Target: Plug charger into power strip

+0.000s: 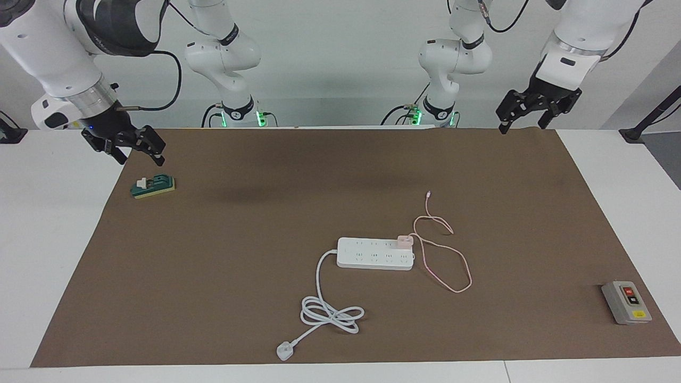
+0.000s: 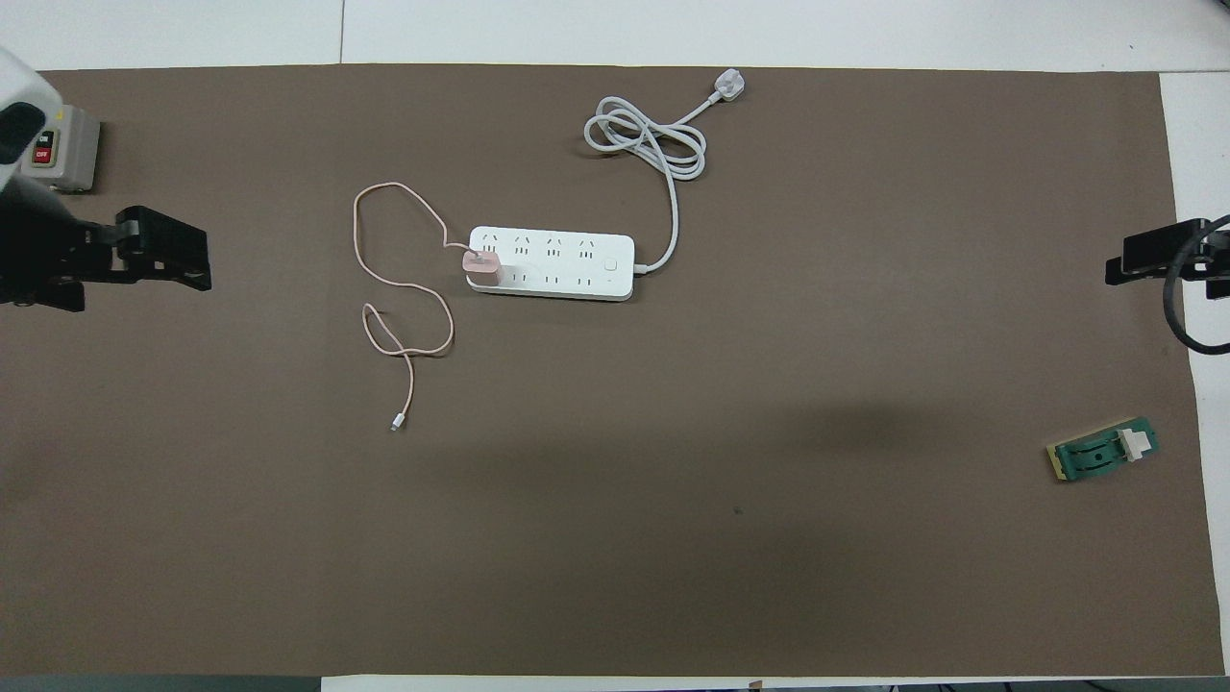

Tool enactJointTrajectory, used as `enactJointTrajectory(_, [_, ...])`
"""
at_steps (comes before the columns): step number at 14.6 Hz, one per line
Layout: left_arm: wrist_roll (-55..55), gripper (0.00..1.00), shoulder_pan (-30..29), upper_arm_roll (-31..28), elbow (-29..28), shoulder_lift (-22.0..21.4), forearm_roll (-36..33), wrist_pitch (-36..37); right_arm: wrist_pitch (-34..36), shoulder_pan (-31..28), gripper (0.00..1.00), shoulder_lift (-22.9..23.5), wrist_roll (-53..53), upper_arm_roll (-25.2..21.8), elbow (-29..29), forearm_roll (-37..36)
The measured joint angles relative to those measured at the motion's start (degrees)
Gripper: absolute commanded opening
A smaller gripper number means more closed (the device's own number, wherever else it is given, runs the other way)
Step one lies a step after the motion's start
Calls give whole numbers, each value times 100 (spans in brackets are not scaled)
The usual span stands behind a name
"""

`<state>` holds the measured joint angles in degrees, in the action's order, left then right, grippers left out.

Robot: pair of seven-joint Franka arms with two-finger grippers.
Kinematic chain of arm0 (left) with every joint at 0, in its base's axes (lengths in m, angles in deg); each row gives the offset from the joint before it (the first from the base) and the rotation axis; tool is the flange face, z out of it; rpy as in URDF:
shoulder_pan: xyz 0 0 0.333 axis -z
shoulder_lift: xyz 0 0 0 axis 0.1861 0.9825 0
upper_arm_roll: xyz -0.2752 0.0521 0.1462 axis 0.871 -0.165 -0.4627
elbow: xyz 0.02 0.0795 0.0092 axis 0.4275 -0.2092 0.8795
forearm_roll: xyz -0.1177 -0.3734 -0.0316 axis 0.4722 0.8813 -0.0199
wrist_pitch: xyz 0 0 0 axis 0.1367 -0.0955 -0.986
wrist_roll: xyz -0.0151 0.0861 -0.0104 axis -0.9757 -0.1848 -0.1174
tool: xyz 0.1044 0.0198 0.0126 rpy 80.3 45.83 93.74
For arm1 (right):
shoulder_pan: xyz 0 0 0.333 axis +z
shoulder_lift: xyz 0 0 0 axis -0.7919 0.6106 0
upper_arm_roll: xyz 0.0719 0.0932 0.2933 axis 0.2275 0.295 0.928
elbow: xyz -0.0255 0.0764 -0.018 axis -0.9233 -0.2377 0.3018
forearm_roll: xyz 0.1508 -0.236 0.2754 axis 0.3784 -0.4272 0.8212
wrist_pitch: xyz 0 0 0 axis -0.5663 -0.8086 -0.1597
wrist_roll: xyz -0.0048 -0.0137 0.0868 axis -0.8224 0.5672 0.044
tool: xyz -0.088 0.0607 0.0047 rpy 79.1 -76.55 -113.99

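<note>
Table (image 1: 53,223): a smooth white top, showing as bare margins around the mat.
Mat (image 1: 266,298): a broad brown sheet, matte and paper-flat, covering nearly all the working area.
Left gripper (image 1: 526,118): black, angular, hanging empty in the air over the mat's edge at the left arm's end, jaws spread apart; this arm is moving.
Right gripper (image 1: 135,151): black too, poised empty above the mat's edge at the right arm's end, fingers apart.
Power strip (image 1: 367,255): a long flat white plastic bar with rounded corners and two rows of sockets, lying mid-mat.
White cord (image 1: 332,314): thick and glossy, looped in a loose coil, ending in a white three-pin plug (image 1: 284,351) farther from the robots.
Grey box (image 1: 625,302): a squat rectangular switch with red and black buttons, at the left arm's end.
Green block (image 1: 154,186): small, oblong, with a white clip on top.
Charger (image 1: 404,241): there it is, a pale-pink cube seated on the strip's end socket, in the row nearer the robots.
Pink cable (image 1: 452,266): thin, limp, wandering in loops beside the strip.
</note>
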<state>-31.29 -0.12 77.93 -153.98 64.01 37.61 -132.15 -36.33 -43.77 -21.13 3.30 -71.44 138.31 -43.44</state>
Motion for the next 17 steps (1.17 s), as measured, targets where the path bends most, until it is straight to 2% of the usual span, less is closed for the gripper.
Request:
enactJointTrajectory(4, [-571,100,-388,-3,-46,3,27,6,11,7,100,-1,-18,3,0,0])
enactJointTrajectory(17, [-811,100,-541,6,-24,-16,27,12,374,88,100,-13,-373,59,-19,0])
